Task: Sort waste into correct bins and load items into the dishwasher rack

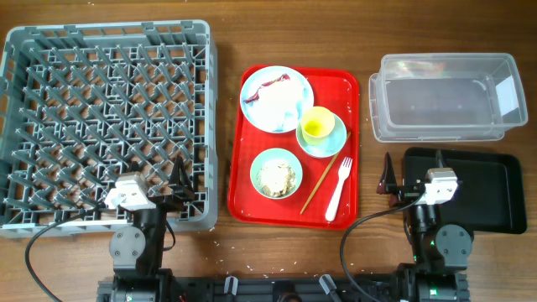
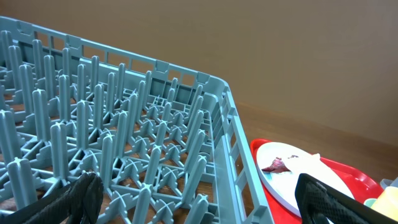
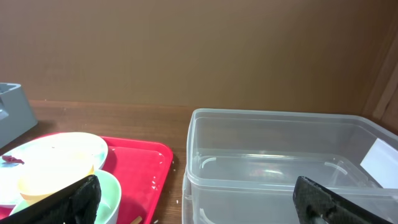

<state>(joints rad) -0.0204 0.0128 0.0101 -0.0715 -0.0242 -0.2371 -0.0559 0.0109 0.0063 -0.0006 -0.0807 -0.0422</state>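
The grey dishwasher rack point(image 1: 210, 126) stands at the left and holds nothing. On the red tray point(image 1: 252, 210) a white plate point(image 1: 256, 107) carries white tissue point(image 1: 284, 102) and a red wrapper scrap point(image 1: 275, 83). A yellow cup point(image 1: 317, 126) sits in a mint bowl. A bowl point(image 1: 258, 164) holds the rice clump point(image 1: 277, 176). A chopstick point(image 1: 319, 183) and white fork point(image 1: 340, 186) lie beside it. My left gripper point(image 1: 183, 183) point(image 2: 199, 193) is open over the rack's near right corner. My right gripper point(image 1: 389, 176) point(image 3: 196, 193) is open between the red tray and the black tray point(image 1: 487, 193).
The clear plastic tub point(image 1: 436, 101) stands at the back right, with nothing in it, and shows in the right wrist view point(image 3: 280, 162). The black tray lies in front of it. Small white crumbs dot the wood near the front edge.
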